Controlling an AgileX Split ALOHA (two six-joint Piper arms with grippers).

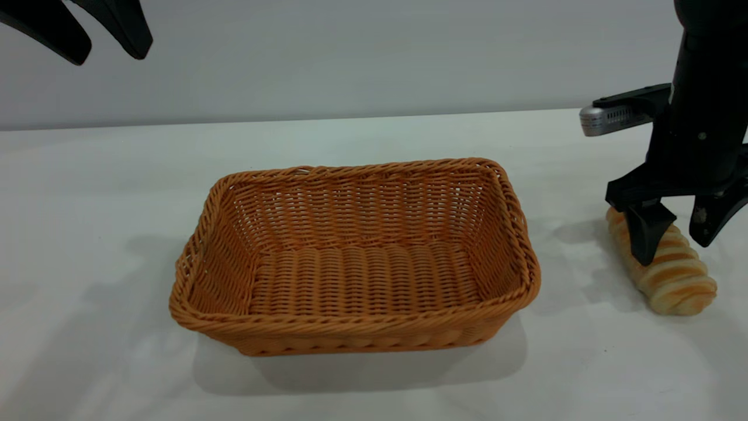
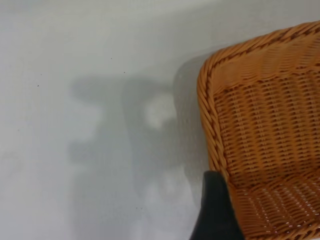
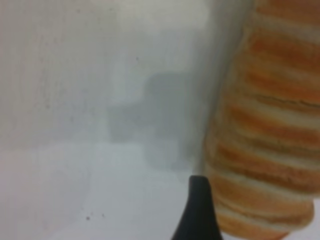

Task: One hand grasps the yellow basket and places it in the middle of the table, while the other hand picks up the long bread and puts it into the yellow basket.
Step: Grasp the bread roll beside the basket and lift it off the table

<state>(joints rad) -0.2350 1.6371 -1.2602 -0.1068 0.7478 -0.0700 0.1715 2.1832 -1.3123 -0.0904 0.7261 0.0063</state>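
Exterior view: the yellow basket (image 1: pixel 355 257) is sitting mid-frame on the table (image 1: pixel 87 362). At right, the right gripper (image 1: pixel 678 237) is straddling the long bread (image 1: pixel 672 270), fingers spread. The left gripper (image 1: pixel 108 49) is hanging upper left, fingers parted.

Left wrist view: the basket's corner (image 2: pixel 260 130) is filling the right side.

Right wrist view: the bread (image 3: pixel 270 125) is lying at right.

Looks like lab or robot test bench to me. Plain white table (image 1: pixel 374 374), bare grey-white wall behind, no furniture or decor. My two black arms over it: left gripper (image 1: pixel 99 47) raised at back, right gripper (image 1: pixel 678 240) low with grey box-like part (image 1: pixel 613 120) on side. Only props: wicker basket (image 1: pixel 356 336), striped bread (image 1: pixel 678 280).
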